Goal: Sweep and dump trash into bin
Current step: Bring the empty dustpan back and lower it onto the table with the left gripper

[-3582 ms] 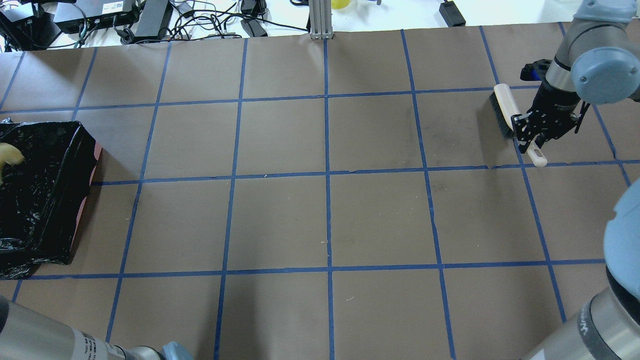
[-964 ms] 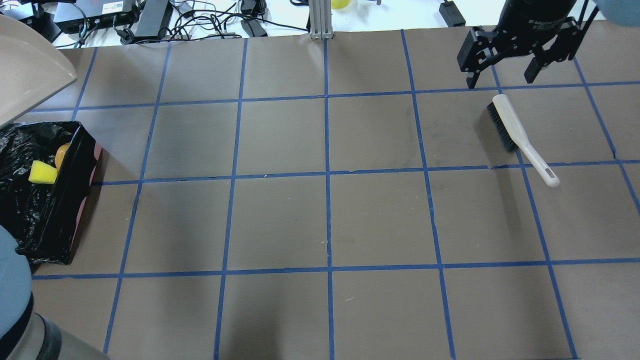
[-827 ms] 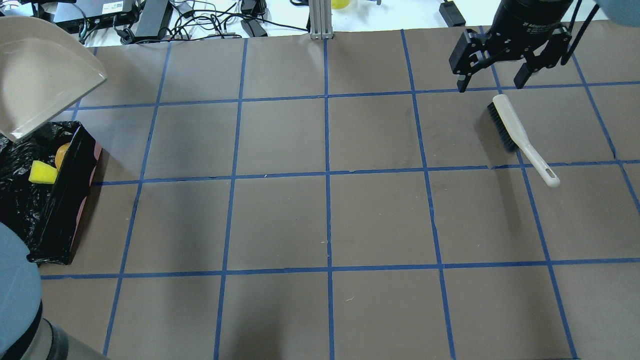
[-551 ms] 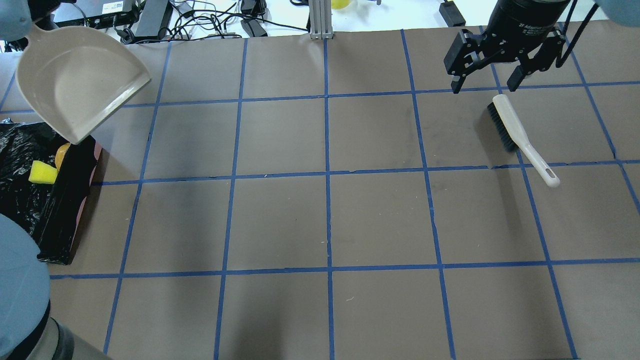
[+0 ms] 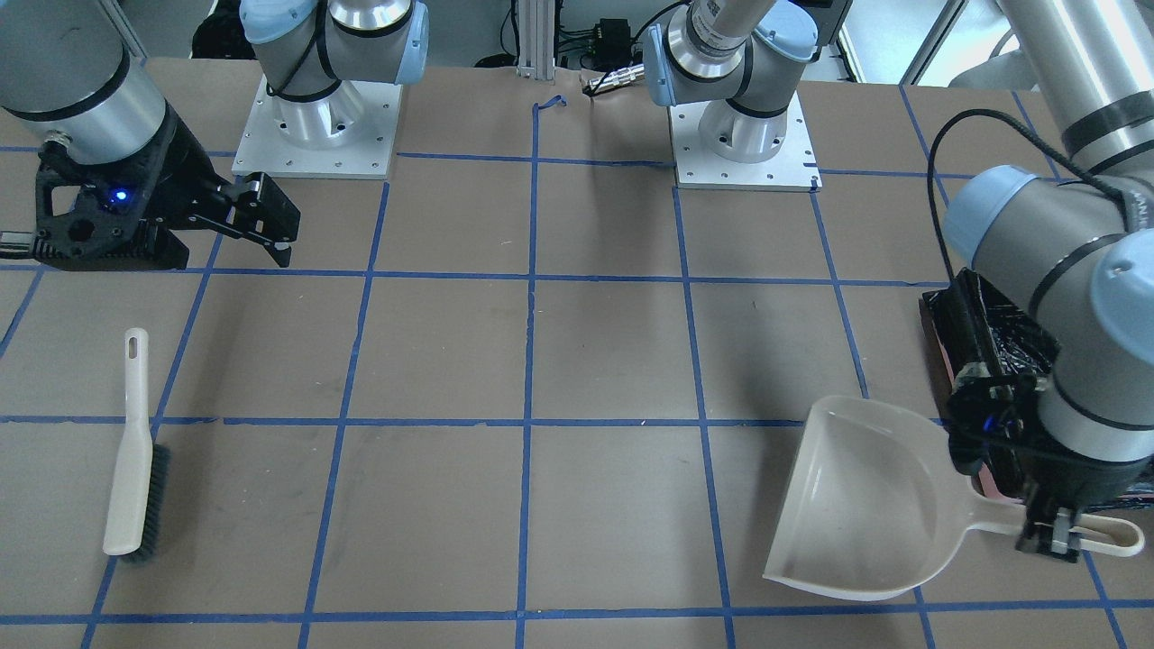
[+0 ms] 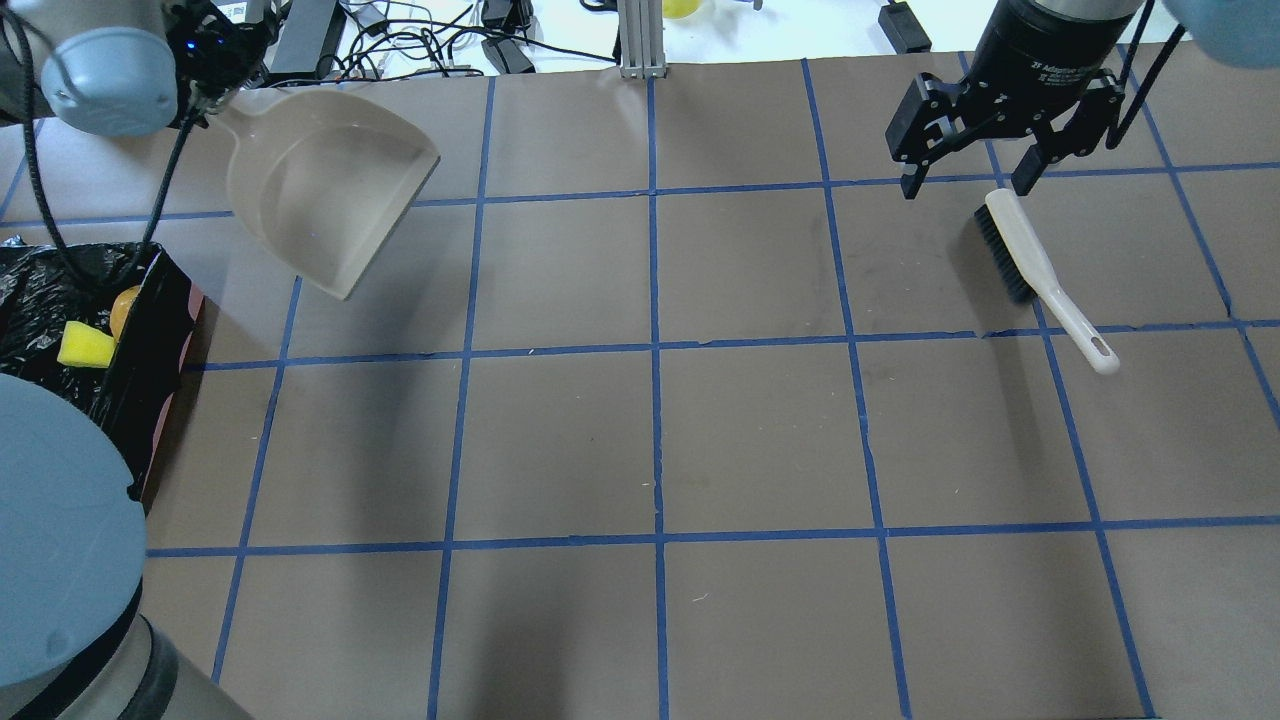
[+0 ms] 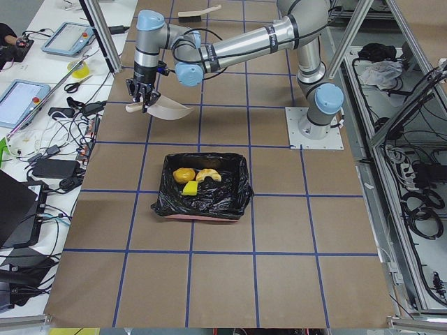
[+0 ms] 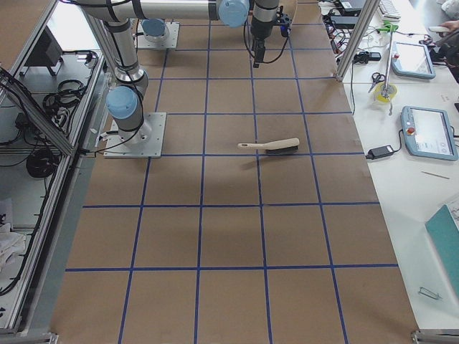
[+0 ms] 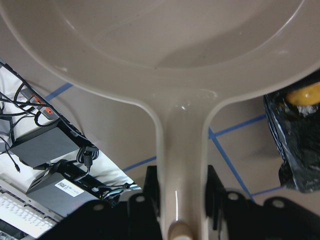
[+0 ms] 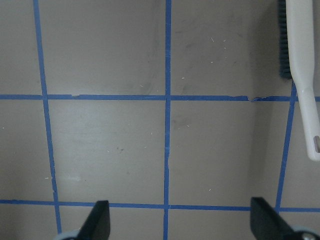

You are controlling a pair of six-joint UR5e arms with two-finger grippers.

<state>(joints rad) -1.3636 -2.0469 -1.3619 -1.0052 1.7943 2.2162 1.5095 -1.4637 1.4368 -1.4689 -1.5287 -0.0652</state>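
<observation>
The bin (image 6: 150, 340), pink with a black bag, sits at the table's left edge. In the exterior left view it holds the orange-brown oval (image 7: 184, 174), the cream crescent (image 7: 209, 175) and the yellow wedge (image 7: 190, 188). My left gripper (image 6: 205, 85) is shut on the handle of the empty beige dustpan (image 6: 325, 195) and holds it above the table, beyond and to the right of the bin. My right gripper (image 6: 965, 188) is open and empty, raised well clear of the brush (image 6: 1040, 270), which lies flat on the table.
Cables and power bricks (image 6: 300, 40) and an aluminium post (image 6: 640, 40) stand beyond the table's far edge. The two arm bases (image 5: 315, 126) sit on the robot's side. Tablets (image 8: 430, 132) lie on the side bench.
My right gripper has let go of the brush and risen, open. My left arm has dumped the trash into the bin and carried the dustpan rightward away from it.
</observation>
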